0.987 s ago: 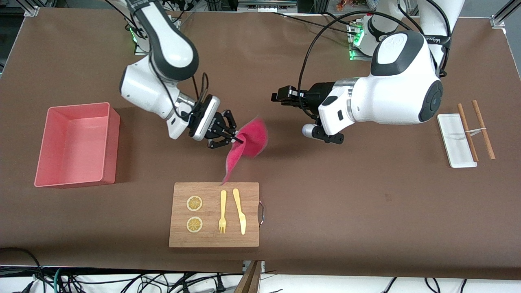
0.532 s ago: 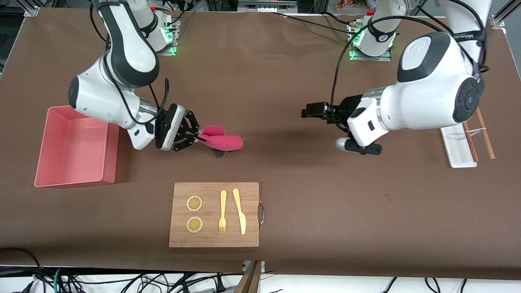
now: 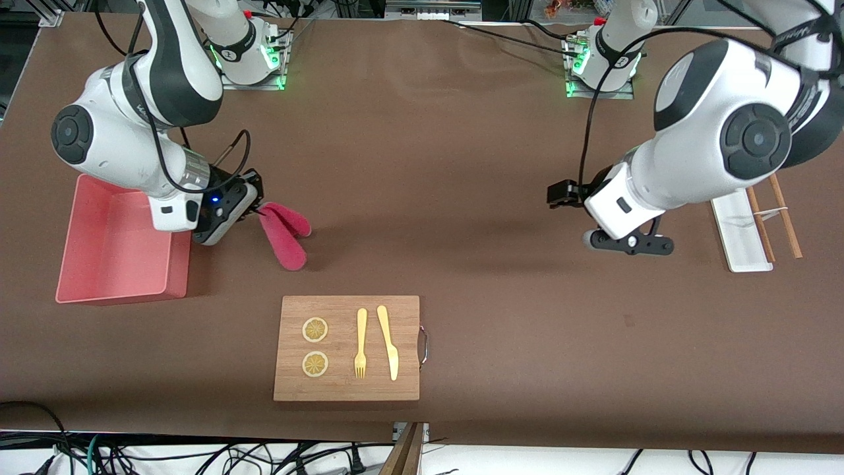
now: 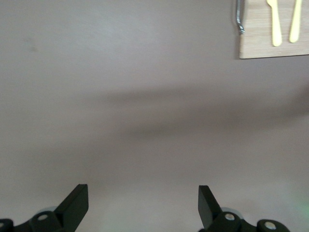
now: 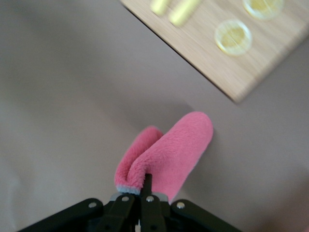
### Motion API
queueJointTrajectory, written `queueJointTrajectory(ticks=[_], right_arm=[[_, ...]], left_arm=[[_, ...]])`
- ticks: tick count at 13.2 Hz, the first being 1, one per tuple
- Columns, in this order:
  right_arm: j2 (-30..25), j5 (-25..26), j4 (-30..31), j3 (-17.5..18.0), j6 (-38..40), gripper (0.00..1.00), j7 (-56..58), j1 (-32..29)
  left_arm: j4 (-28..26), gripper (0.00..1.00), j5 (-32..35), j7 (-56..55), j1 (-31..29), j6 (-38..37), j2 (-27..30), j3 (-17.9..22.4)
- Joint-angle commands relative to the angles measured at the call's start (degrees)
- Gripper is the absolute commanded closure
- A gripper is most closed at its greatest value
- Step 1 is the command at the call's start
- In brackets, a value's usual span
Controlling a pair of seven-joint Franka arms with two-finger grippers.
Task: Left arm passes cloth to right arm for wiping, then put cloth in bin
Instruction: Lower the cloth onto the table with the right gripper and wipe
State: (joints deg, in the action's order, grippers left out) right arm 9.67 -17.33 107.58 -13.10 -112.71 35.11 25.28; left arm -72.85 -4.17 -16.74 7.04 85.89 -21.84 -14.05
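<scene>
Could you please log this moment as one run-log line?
phase: handover done | right gripper: shut on cloth, beside bin | left gripper: open, empty, drawing away over bare table

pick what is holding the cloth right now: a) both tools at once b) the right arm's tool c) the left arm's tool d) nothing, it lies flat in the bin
b, the right tool is shut on the folded cloth beside the bin, while the left tool hangs open with nothing in it over bare table.
</scene>
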Motion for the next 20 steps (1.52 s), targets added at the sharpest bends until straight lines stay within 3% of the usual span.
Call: queueJointTrajectory(ticks=[1, 3, 6, 8, 12, 16, 20], right_arm=[[-2.3, 4.4, 1.2, 0.3, 4.0, 1.0, -10.5, -1.6], [-2.4, 6.4, 1.7, 0.3, 5.0, 1.0, -16.4, -4.4], [-3.7, 12.9, 3.5, 0.3, 5.2, 1.0, -24.0, -6.3], [-3.9, 14.2, 4.2, 0.2, 5.4, 1.0, -28.8, -6.4], [-0.5, 15.9, 9.8, -0.1, -0.3, 1.0, -31.9, -6.6], [6.9, 15.2, 10.2, 0.5, -8.0, 1.0, -33.5, -6.3], [12.1, 14.6, 10.2, 7.2, -14.3, 1.0, -40.4, -6.1]], left_arm=[[-1.1, 0.0, 4.9, 7.3, 0.8, -1.6, 5.5, 2.2], [-4.2, 0.0, 5.5, 12.1, 0.4, -0.8, 9.2, 5.2], [-19.3, 0.0, 5.6, 14.5, 0.5, 7.8, 21.9, 11.0], [-23.2, 0.0, 5.6, 19.4, 1.3, 8.1, 25.3, 15.3], [-23.2, 0.0, 8.4, 24.2, 2.3, 9.2, 24.3, 16.7], [-23.0, 0.0, 9.2, 24.3, 3.1, 10.0, 24.1, 16.6], [-22.5, 0.0, 9.1, 24.7, 3.2, 10.0, 25.6, 18.8]])
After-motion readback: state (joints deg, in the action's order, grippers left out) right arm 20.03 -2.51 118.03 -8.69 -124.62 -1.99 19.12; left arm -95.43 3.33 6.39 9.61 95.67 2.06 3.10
